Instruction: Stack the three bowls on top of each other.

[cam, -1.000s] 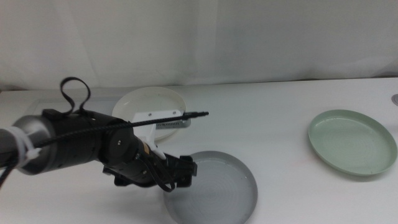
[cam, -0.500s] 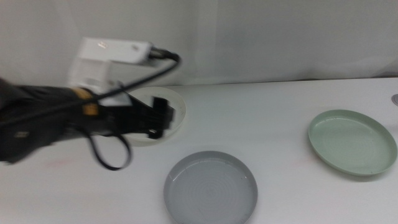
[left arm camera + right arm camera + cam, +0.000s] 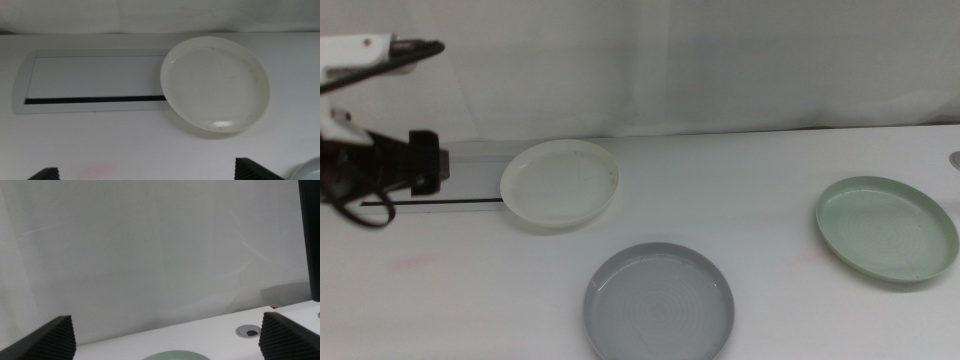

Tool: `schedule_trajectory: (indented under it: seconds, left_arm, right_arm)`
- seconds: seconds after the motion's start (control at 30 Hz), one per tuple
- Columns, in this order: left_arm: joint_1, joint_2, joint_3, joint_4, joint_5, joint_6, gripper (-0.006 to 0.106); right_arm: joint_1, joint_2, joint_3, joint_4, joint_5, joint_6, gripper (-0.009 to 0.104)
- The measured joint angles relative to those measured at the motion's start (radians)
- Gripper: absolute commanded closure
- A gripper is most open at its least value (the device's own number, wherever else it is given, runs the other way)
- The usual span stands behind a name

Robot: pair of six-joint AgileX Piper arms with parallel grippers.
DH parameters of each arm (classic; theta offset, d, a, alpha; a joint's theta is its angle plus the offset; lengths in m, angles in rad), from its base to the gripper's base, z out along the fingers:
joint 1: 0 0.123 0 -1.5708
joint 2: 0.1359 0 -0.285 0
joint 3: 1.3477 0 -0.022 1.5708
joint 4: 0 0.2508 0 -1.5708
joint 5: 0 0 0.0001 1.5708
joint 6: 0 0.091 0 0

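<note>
Left gripper (image 3: 428, 163) wide open, empty, raised just left of cream bowl (image 3: 560, 182). Right gripper (image 3: 165, 340) also wide open, empty, out of middle view. Three bowls, none stacked: cream; grey bowl (image 3: 659, 302) nearer the camera than cream; mint bowl (image 3: 887, 228) well right. One white panel (image 3: 90, 80) touching cream. Likely first pick pending: needs a rim grasp.

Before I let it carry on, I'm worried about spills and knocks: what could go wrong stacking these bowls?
1. The cream-white bowl overlaps the white panel, so it may sit unevenly and tip or slide when gripped.
2. All three bowls lie apart; the mint green bowl is far from the grey bowl, a long carry.
3. The left hand is open, holding nothing; the shallow rims may slip.
</note>
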Motion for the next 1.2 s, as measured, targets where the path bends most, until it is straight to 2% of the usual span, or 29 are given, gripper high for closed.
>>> schedule_trajectory:
  seconds: [0.3, 0.73, 1.03, 1.2]
  left_arm:
    - [0.009, 0.304, -0.262, -0.021, 0.0, 0.047, 0.009]
    - [0.009, 0.76, -0.544, -0.021, 0.022, -0.023, 0.009]
    - [0.009, 0.934, -0.585, -0.021, 0.031, -0.1, 0.009]
    - [0.009, 0.963, -0.585, -0.059, 0.029, -0.112, 0.009]
  right_arm:
    - [0.0, 0.0, 0.0, 0.0, 0.0, 0.0, -0.008]
    - [0.0, 0.0, 0.0, 0.0, 0.0, -0.003, -0.008]
    - [0.0, 0.0, 0.0, 0.0, 0.0, -0.003, -0.008]
    - [0.0, 0.0, 0.0, 0.0, 0.0, -0.003, -0.008]
